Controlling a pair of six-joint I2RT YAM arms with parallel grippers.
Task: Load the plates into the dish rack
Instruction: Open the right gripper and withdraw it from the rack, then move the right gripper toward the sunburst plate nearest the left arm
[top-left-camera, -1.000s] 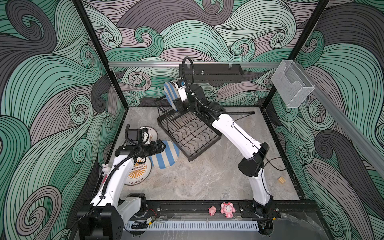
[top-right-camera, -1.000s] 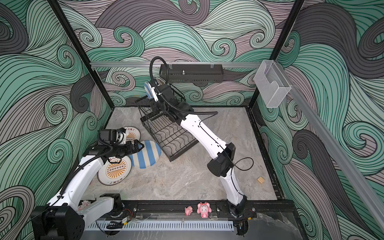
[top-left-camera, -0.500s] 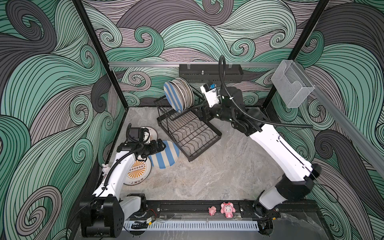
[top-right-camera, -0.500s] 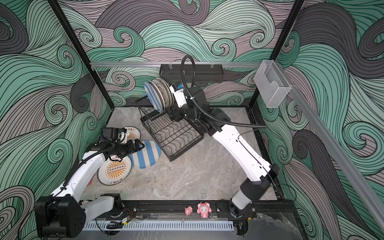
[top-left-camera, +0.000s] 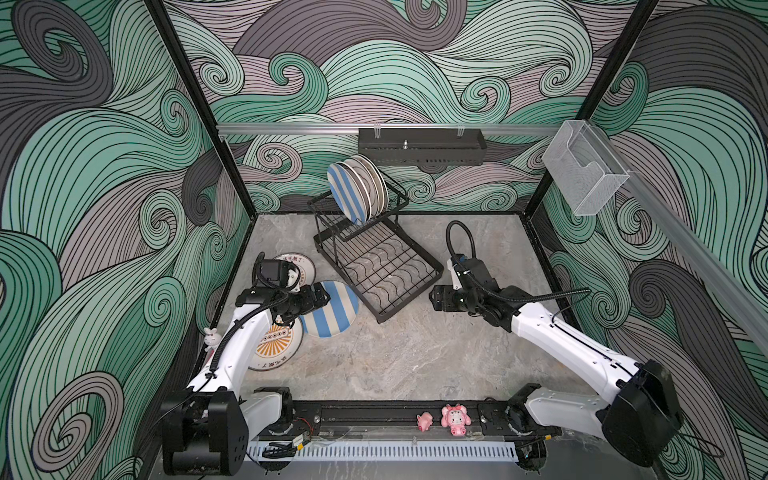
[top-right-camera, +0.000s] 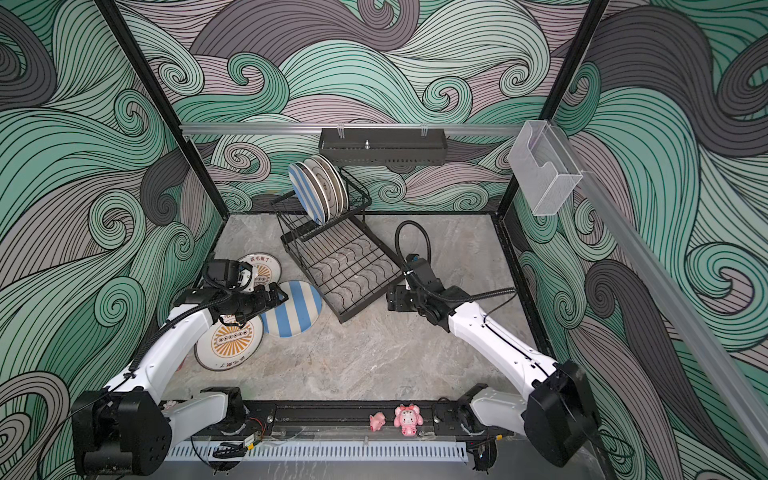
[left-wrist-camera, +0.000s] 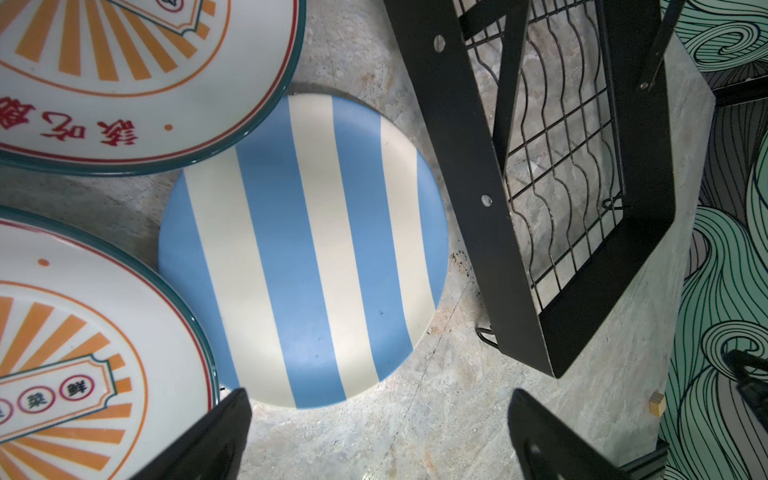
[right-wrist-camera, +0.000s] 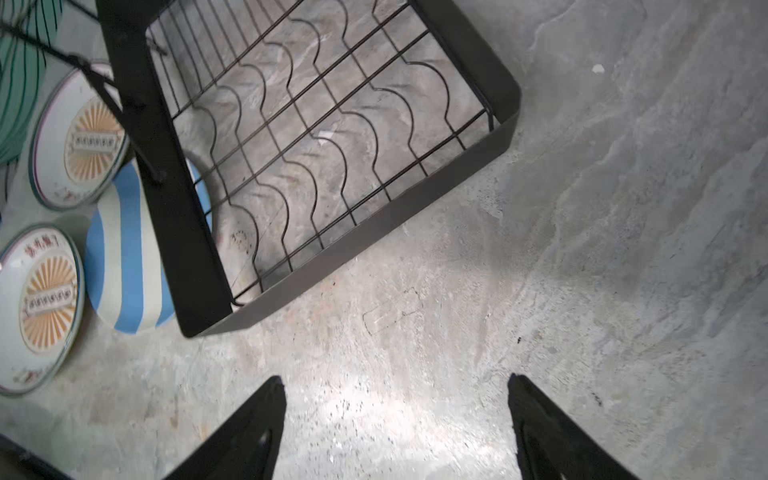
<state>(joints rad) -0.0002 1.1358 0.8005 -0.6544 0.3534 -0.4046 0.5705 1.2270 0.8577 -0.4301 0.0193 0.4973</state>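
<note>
Pickup pending; left gripper (left-wrist-camera: 378, 399), right gripper (right-wrist-camera: 395, 379) released, empty. Next: rim grasp on flat blue-cream striped ceramic plate (left-wrist-camera: 303, 253), for black wire dish rack (left-wrist-camera: 465, 166).

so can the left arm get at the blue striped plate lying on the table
Probably yes. The left gripper hangs open at the rim of the striped plate. Sunburst plates crowd one side, the dish rack another, but the rim nearest the gripper looks free.
</note>
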